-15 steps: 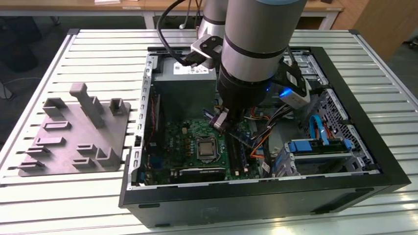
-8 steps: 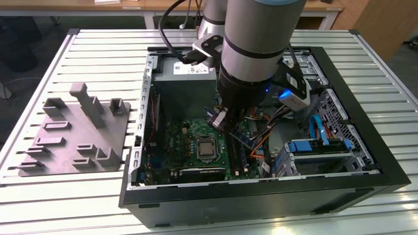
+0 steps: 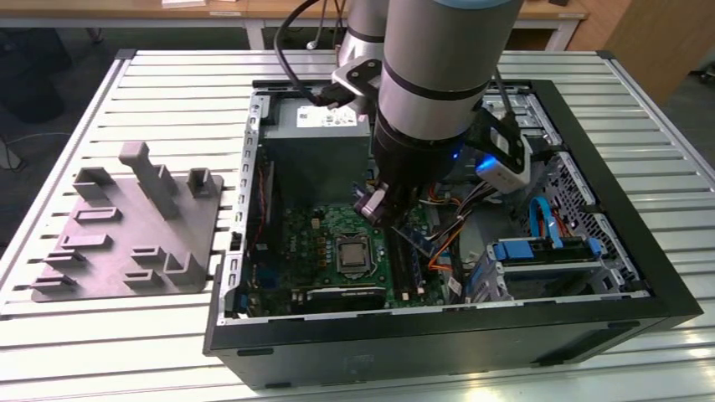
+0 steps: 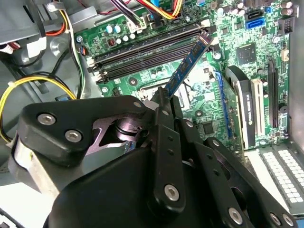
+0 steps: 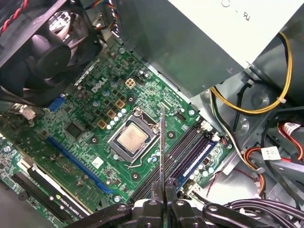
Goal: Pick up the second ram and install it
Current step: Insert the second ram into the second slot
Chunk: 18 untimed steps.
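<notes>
Exterior view: your gripper point(image 3: 376, 209) hangs inside the open computer case point(image 3: 447, 343), over the green board point(image 3: 307, 243). Second wrist view: it is clamped on the second ram point(image 4: 188, 65), tilted above the black slots point(image 4: 142, 49). First wrist view: fingers point(image 5: 156, 191) pinch the stick edge-on. Pickup done; seating, I judge, not yet done.

arm point(image 3: 441, 75): silver-grey tubes, black joint band | gripper point(image 4: 166, 97): black links, silver screws | black cable point(image 3: 278, 46)
</notes>
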Available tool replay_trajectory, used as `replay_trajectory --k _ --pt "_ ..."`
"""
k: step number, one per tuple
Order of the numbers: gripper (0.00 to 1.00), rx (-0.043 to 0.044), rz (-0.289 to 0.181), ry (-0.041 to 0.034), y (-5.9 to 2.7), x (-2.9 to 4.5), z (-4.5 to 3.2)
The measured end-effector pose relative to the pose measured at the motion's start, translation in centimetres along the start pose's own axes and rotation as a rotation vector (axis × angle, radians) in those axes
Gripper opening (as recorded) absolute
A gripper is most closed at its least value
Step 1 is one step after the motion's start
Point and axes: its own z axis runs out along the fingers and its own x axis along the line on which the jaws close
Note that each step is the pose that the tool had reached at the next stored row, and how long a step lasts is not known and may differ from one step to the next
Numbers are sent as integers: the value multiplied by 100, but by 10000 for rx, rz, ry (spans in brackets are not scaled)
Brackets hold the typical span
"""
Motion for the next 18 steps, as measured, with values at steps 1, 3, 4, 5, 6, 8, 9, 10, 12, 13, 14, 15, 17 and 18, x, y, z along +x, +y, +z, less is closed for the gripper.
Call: replay_trajectory --k 1,3,4,5,6,8,9,10,12,13,14,15,17,18 --pt "14 4 60 -4 0 0 0" --pt "14 11 184 -12 0 0 1" --pt "14 15 248 -16 0 0 1" --pt "14 19 309 -20 0 0 1" --pt "14 23 369 -24 0 0 1" --pt "14 31 488 -31 0 0 1" --pt "14 34 545 -35 0 0 1" --pt "14 38 600 -38 0 0 1" --pt "14 45 712 -45 0 0 1" --pt "14 48 767 -48 0 0 2" --pt "14 52 824 -52 0 0 2" --pt "14 55 876 -55 0 0 2" --pt "14 62 984 -62 0 0 2" --pt "14 65 1037 -66 0 0 2"
